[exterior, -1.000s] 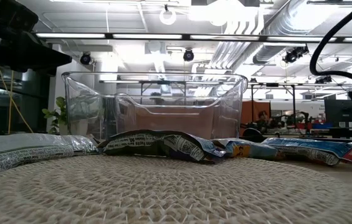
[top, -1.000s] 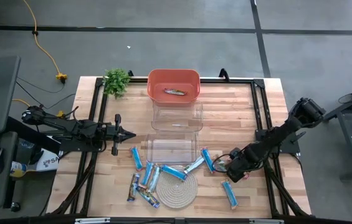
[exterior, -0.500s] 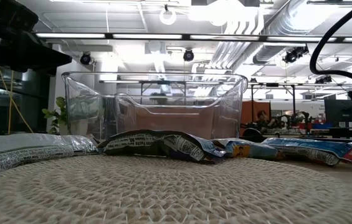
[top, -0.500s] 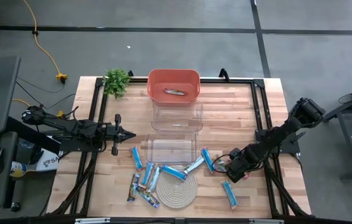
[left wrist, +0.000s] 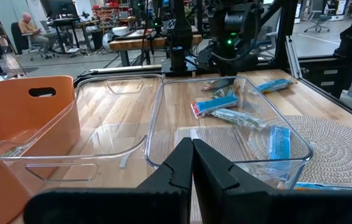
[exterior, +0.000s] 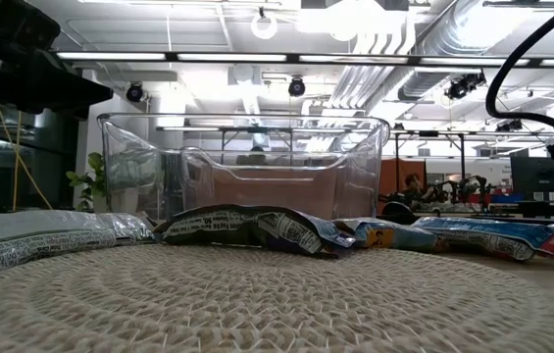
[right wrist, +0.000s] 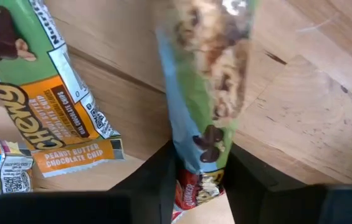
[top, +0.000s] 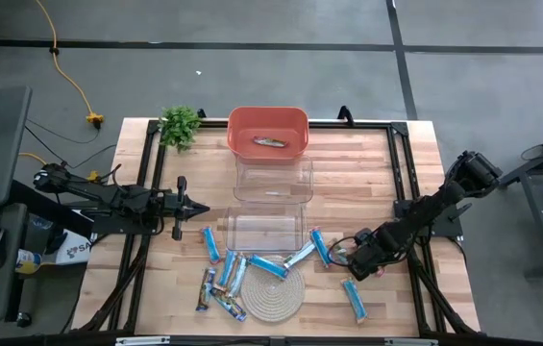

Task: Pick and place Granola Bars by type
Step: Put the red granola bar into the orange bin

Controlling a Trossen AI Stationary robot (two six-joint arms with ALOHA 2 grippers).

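We see our right gripper [top: 350, 258] low over the wooden table [top: 367, 163], on the right side near the front. Its two fingers [right wrist: 163, 180] are closing around a granola bar [right wrist: 204, 93] with a see-through wrapper, and the bar lies flat on the wood. Just beside it lies another bar with a green and orange wrapper [right wrist: 45, 81].

Our left gripper [top: 194, 209] waits at the left side of the table, with its fingers [left wrist: 185, 168] closed together and nothing between them. It points at two clear plastic bins [top: 271, 226], one set behind the other in the middle of the table.

Most of the Granola Bars [top: 237, 274] lie in front of the near clear bin. Many are light blue. Some touch the round rope mat [top: 273, 296], and a few rest on its edge. One blue bar [top: 355, 299] lies apart, near the front right.

Behind the clear bins sits an orange bin [top: 267, 132] with one bar inside [top: 271, 142]. A small green plant [top: 180, 125] stands at the back left corner.
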